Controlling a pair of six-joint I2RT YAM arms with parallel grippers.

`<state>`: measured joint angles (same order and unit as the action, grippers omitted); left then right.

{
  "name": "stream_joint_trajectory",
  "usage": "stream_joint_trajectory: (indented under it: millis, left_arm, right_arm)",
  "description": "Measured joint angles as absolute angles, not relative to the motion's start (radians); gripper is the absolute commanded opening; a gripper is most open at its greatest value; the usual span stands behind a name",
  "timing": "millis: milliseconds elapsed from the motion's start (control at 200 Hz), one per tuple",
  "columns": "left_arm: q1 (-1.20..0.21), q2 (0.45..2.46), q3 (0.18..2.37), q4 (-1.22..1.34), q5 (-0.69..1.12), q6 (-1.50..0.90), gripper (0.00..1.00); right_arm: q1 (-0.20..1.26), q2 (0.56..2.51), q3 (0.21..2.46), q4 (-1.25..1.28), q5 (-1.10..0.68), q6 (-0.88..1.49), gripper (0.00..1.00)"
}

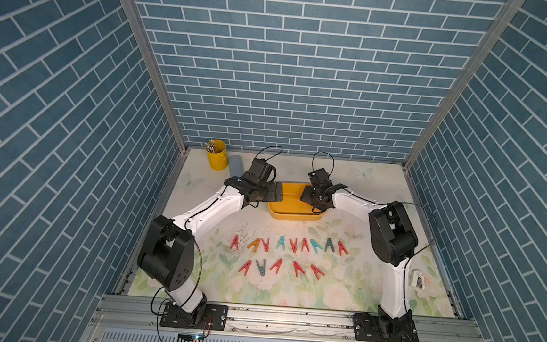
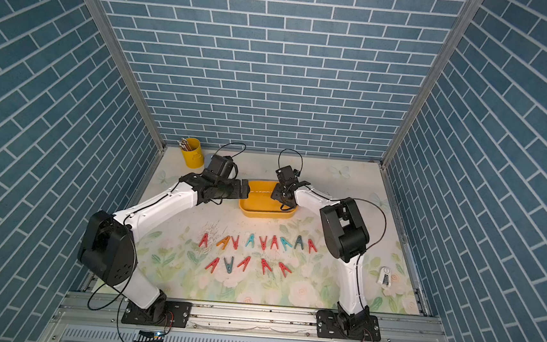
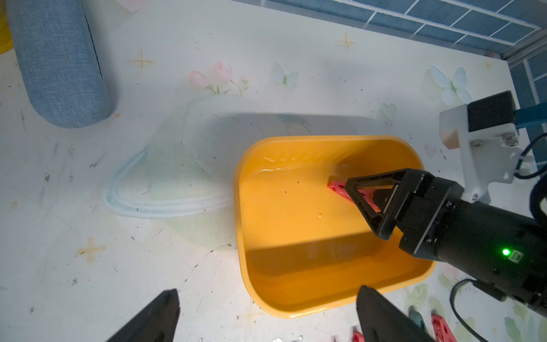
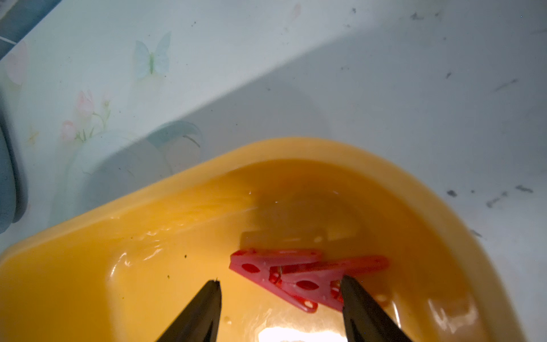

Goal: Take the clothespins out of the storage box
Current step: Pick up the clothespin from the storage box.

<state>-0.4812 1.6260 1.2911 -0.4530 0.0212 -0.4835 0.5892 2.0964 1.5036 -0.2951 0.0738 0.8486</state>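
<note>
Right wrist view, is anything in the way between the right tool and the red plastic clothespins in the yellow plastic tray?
Nothing visible does. The open right tool hangs directly over the red plastic clothespins, apparently two overlapping, on the floor of the shallow yellow plastic tray, with one finger at their edge.

**Camera setup**

Both top views: high at the front, tilted down toward the back wall (image 1: pixel 289 79), showing nearly the same whole worktop (image 1: pixel 339 294). Left wrist: close, looking down across the box (image 3: pixel 296 308) from its left end. Right wrist: closer, looking into that box from its right end. The wrist views share its floor.
</note>
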Motion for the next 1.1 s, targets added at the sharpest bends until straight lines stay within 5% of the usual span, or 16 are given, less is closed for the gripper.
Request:
stream_joint_trajectory:
  millis: [820,1100]
  left_arm:
    - [-0.447,1.606,1.265,-0.442,0.068,-0.471,1.00]
    - [-0.447,1.605,1.264,-0.425,0.097,-0.471,1.00]
  right_arm:
    - [0.591,2.218,1.695,-0.345,-0.018,0.719,0.67]
    - [0.591,2.144,1.651,-0.401,0.017,0.499,0.55]
